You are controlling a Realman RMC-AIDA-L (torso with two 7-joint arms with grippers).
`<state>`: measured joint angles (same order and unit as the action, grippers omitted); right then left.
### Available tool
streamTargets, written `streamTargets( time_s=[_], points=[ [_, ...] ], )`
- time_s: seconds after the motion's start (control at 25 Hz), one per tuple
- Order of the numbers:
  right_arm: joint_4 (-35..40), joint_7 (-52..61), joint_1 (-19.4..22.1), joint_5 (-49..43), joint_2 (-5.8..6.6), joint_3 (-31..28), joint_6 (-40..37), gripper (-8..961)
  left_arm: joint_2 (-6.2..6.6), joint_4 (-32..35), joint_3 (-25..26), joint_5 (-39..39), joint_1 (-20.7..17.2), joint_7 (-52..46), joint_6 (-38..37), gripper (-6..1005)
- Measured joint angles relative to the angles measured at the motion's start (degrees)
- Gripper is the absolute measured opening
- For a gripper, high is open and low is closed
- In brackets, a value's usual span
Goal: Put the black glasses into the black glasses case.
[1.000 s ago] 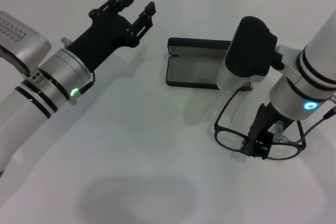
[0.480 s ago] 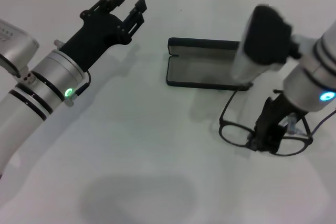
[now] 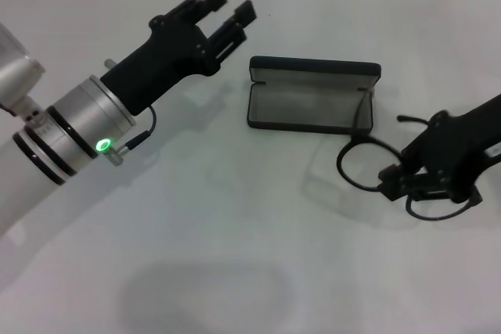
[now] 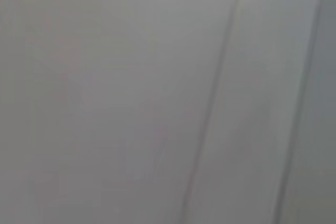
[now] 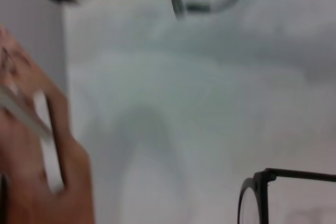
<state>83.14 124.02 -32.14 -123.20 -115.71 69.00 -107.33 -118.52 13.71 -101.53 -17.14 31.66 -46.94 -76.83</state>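
The black glasses case (image 3: 313, 103) lies open at the table's centre back, its grey lining up and its lid standing along the far side. The black glasses (image 3: 361, 163) are just right of and in front of the case, with one temple arm reaching over the case's right end. My right gripper (image 3: 398, 181) is shut on the frame between the two lenses. One lens and a hinge corner of the glasses (image 5: 261, 192) show in the right wrist view. My left gripper (image 3: 227, 7) hovers open to the left of the case, holding nothing.
The white table (image 3: 235, 232) stretches wide in front of the case. My left forearm with its green light (image 3: 102, 145) crosses the left side. The left wrist view shows only a blurred grey surface.
My right arm has swung out to the right and turned, carrying the glasses up and toward the case's right end. The left gripper has shifted right, closer to the case.
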Motion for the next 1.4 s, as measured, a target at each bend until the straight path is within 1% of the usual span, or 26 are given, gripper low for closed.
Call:
streamTargets(
  time_s=[0.04, 0.2, 0.32, 0.52, 0.56, 0.64, 0.72, 0.88, 1.04, 1.16, 1.4],
  points=[
    [-0.1, -1.7, 0.4, 1.4, 0.01, -1.9, -1.2, 117, 0.00, 0.0, 0.0, 0.0, 0.0, 0.0, 0.0, 546],
    [-1.3, -10.6, 2.5, 6.3, -0.06, -7.4, -4.7, 117, 2.17, 0.0, 0.0, -2.9, 1.6, -6.2, -5.8, 547],
    [-3.2, -18.6, 4.5, 9.1, -0.26, -10.2, -5.2, 117, 3.28, 0.1, 0.1, -4.7, 3.2, -9.9, -9.1, 547],
    [-11.1, -38.7, 8.3, 17.7, -0.17, -13.9, -4.6, 117, 4.90, 0.2, 0.2, -9.5, 7.0, -18.5, -10.9, 548],
    [-13.0, -42.8, 9.1, 19.4, -0.16, -14.7, -4.3, 117, 5.04, 0.2, 0.2, -10.3, 7.6, -19.5, -10.9, 548],
    [-16.0, -49.5, 10.3, 21.9, -0.14, -15.6, -3.2, 117, 5.20, 0.2, 0.2, -11.8, 8.6, -20.9, -10.9, 547],
    [-18.6, -55.2, 11.4, 23.3, -0.10, -15.5, -0.2, 117, 5.20, 0.2, 0.2, -12.8, 9.6, -22.0, -10.9, 547],
    [-21.7, -59.4, 11.6, 23.5, -0.22, -14.9, 4.9, 117, 5.06, 0.3, 0.1, -13.3, 11.2, -23.7, -11.0, 546],
    [-24.6, -62.7, 10.7, 23.4, -0.20, -14.1, 8.5, 117, 5.20, 2.7, 0.1, -14.7, 11.9, -26.7, -11.1, 547],
    [-25.3, -65.7, 10.4, 23.6, -0.28, -11.9, 10.6, 117, 5.17, 4.5, 0.5, -18.2, 12.6, -29.6, -10.8, 548],
    [-24.6, -69.4, 10.2, 26.0, -0.36, -6.1, 15.7, 118, 4.83, 3.9, 0.5, -24.5, 15.1, -35.1, -9.8, 547]
  ],
)
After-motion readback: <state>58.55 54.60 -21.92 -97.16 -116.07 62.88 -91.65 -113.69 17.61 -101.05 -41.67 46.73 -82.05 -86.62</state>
